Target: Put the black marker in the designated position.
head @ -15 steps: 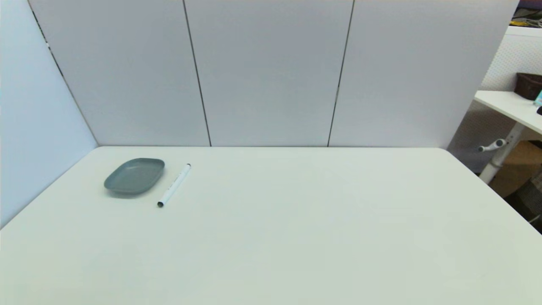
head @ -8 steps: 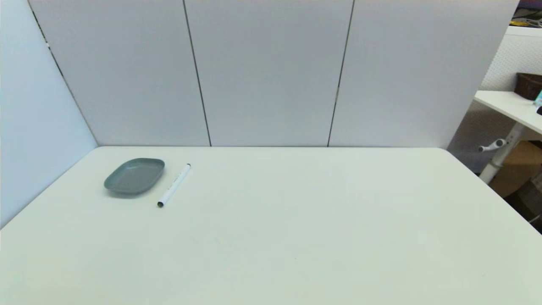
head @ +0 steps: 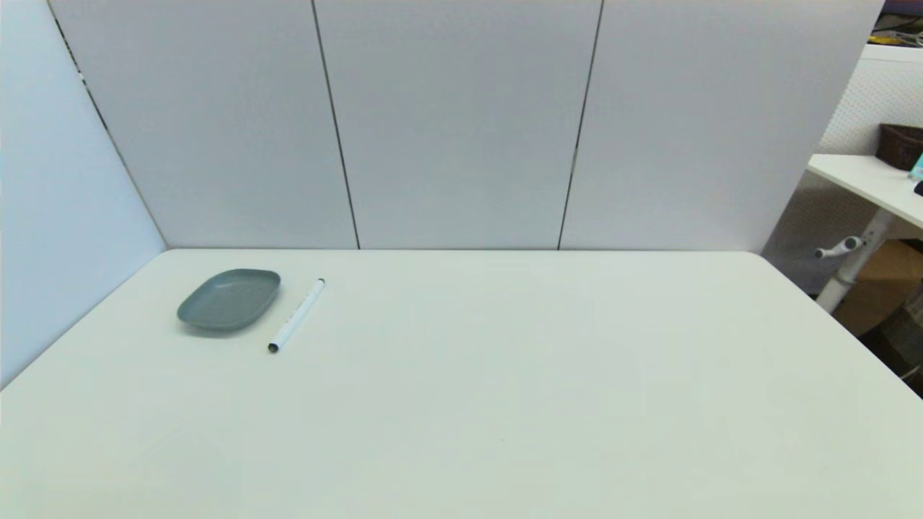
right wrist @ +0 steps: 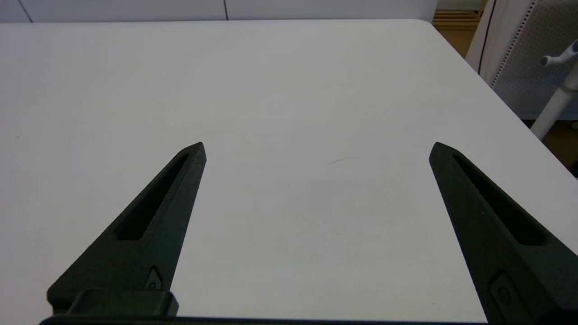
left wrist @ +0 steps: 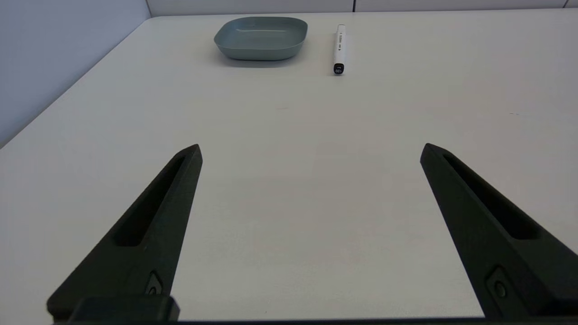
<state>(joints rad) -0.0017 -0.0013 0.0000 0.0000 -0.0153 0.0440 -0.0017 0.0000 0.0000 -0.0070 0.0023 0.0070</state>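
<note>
Left hand (left wrist: 311, 151) sat wide open and empty, well short of the black marker (head: 296, 315) lying just beside the grey dish (head: 229, 298) on the table (head: 505, 375). Right hand (right wrist: 316, 149) idled open, empty. Misaligned fingers could roll the round barrel away.

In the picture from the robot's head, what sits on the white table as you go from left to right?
Grey-green dish → black marker, lying on the table just right of the dish and apart from it → then only bare tabletop to its right edge.
</note>
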